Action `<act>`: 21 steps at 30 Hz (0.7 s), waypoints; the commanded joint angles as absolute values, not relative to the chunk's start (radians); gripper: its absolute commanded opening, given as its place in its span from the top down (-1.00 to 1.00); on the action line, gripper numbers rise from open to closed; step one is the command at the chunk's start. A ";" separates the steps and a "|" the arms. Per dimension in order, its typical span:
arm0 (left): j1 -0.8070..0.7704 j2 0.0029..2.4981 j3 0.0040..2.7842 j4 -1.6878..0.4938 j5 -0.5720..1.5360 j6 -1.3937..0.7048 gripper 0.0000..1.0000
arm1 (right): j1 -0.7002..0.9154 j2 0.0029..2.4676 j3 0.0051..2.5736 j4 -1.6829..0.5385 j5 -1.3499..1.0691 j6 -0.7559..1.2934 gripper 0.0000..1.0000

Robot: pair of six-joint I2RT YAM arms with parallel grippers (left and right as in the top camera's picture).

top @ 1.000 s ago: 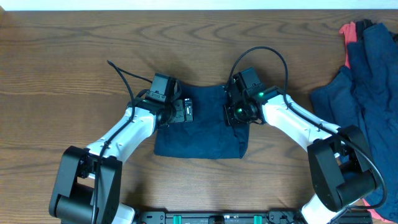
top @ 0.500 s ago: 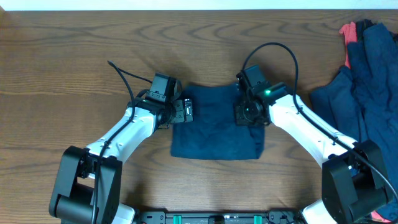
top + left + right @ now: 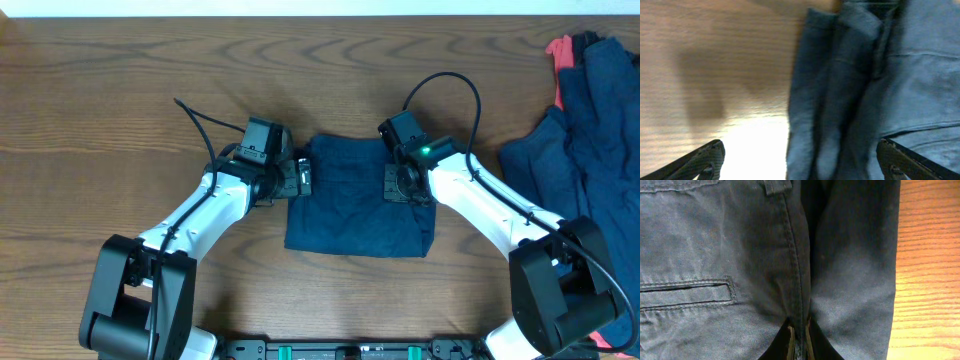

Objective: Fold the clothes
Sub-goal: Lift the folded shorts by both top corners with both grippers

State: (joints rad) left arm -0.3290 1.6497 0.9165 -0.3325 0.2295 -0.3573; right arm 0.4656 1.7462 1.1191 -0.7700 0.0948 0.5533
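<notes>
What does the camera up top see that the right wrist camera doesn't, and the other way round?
Only the overhead view shows the open left gripper and the pile of other navy clothes, with a coral-red piece, at the right edge of the wooden table.

Only the right wrist view shows the stitched pocket slit, a belt loop, and the right gripper pinched shut on a fold of cloth.

Both show the folded navy shorts lying on the wooden table.
</notes>
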 commanded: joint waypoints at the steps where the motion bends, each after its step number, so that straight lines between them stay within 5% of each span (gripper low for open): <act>1: -0.325 1.666 0.907 -0.307 0.323 -0.317 -0.96 | 0.472 1.755 1.112 -0.776 0.137 0.580 0.85; 21: -0.361 1.835 0.907 -0.118 0.596 -0.308 -1.00 | 0.472 1.755 1.112 -0.855 0.228 0.695 0.83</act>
State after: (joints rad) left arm -0.3389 1.7935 0.9173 -0.1017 0.5514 -0.3134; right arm 0.4656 1.7462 1.1168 -0.8547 0.1917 0.6739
